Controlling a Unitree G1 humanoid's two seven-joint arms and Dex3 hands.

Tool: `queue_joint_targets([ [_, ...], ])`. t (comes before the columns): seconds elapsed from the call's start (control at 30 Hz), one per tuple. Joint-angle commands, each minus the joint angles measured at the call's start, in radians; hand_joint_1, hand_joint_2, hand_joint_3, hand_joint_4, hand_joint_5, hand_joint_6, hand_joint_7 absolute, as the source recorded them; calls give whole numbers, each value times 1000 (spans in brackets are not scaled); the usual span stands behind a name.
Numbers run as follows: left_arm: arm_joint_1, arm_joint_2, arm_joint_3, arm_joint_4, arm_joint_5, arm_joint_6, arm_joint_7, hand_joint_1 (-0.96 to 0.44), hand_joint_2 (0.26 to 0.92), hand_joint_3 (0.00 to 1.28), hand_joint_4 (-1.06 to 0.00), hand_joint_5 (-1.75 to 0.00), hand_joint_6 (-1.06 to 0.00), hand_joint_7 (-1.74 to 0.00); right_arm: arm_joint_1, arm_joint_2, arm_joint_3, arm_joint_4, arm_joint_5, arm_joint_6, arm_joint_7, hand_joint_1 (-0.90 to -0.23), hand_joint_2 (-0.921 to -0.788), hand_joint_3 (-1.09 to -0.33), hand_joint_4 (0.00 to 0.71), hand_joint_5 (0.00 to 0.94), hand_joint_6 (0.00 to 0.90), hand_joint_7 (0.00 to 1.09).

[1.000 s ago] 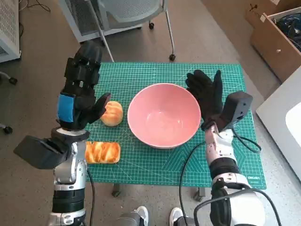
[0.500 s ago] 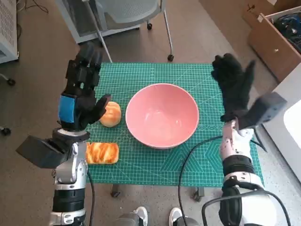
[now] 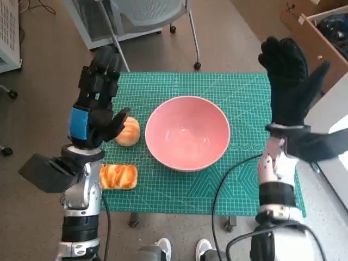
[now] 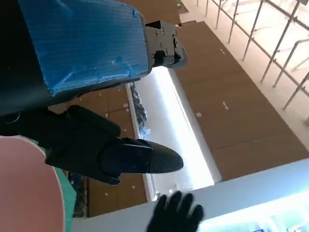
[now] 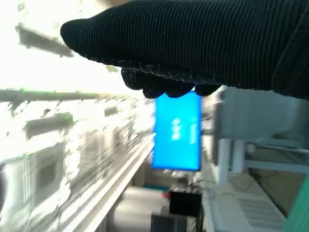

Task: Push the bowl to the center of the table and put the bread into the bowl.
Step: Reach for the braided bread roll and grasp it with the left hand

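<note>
Mid-mat: pink bowl [image 3: 187,132], nothing in it.
Your round bread roll [image 3: 129,131] sits just left of bowl; flat loaf [image 3: 118,176] nearer the front edge of green mat [image 3: 247,87]. L hand [image 3: 97,106] is raised beside the roll, fingers apart, holding nothing. R hand [image 3: 290,80] is lifted off to bowl's right, fingers spread, holding nothing.

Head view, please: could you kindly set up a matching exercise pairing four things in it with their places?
Things:
1. round pink bowl
2. round golden bun
3. flat braided loaf
4. right robot hand

Places:
A. raised past the mat's right edge
B. mid-mat
C. near left corner
D. beside the bowl's left rim

Pairs: 1-B, 2-D, 3-C, 4-A
</note>
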Motion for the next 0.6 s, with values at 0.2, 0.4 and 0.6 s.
queue_joint_targets([
  [0.2, 18, 208, 33, -81, 117, -2, -52, -560, 919, 235, -37, -89, 1, -436, 71, -1, 49, -111, -24, 41, -29, -614, -921, -760, 222, 9, 127, 342],
  [0.4, 81, 353, 52, -170, 166, 65, -120, -531, 917, 199, -60, -93, 1, -421, 74, -1, 57, -112, -24, 46, -36, -622, -921, -760, 228, 10, 127, 353],
  [0.6, 155, 481, 60, -252, 266, 113, -166, -502, 898, 142, -89, -89, 1, -477, 65, 2, 60, -86, -16, 43, -33, -643, -921, -755, 231, 9, 121, 362],
])
